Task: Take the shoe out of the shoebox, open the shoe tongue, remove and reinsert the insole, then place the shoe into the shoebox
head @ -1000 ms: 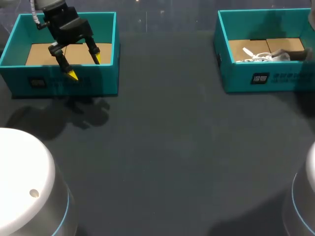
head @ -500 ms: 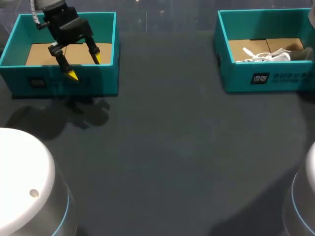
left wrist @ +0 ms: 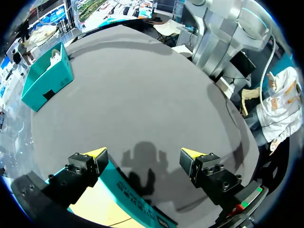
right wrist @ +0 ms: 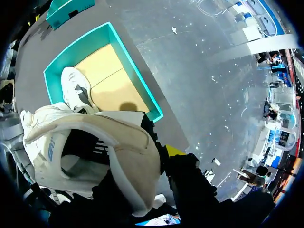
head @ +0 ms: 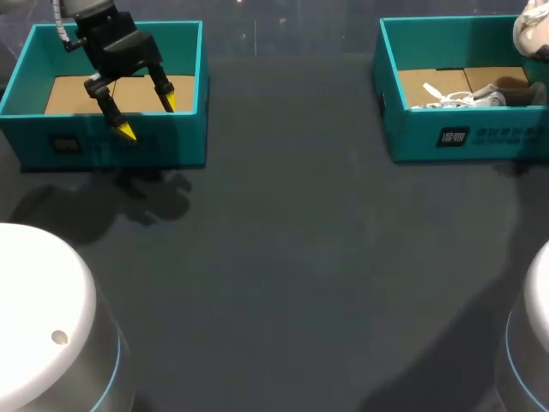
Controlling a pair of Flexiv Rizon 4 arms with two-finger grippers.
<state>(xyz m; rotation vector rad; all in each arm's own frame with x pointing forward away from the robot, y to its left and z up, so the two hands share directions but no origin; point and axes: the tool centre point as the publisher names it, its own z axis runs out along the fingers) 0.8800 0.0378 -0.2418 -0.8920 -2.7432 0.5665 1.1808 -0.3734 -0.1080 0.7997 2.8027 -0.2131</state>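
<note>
My right gripper (right wrist: 160, 154) is shut on the heel collar of a white shoe (right wrist: 90, 152), held high above the right teal shoebox (right wrist: 137, 71). A toe of that shoe (head: 533, 34) shows at the far right edge of the head view. A second white shoe (right wrist: 76, 90) lies in that box, its laces loose (head: 459, 96). My left gripper (head: 147, 117) hangs open over the left teal shoebox (head: 111, 150), nothing between its fingers (left wrist: 142, 154). The right gripper itself is hidden in the head view.
The left shoebox shows only its brown cardboard floor (head: 73, 93). Dark grey table (head: 292, 240) stretches between the two boxes. The white bases of my arms (head: 43, 318) stand at the near corners.
The right arm has moved the held shoe sideways and a little down; its toe now shows at the head view's upper right. The left arm has not moved.
</note>
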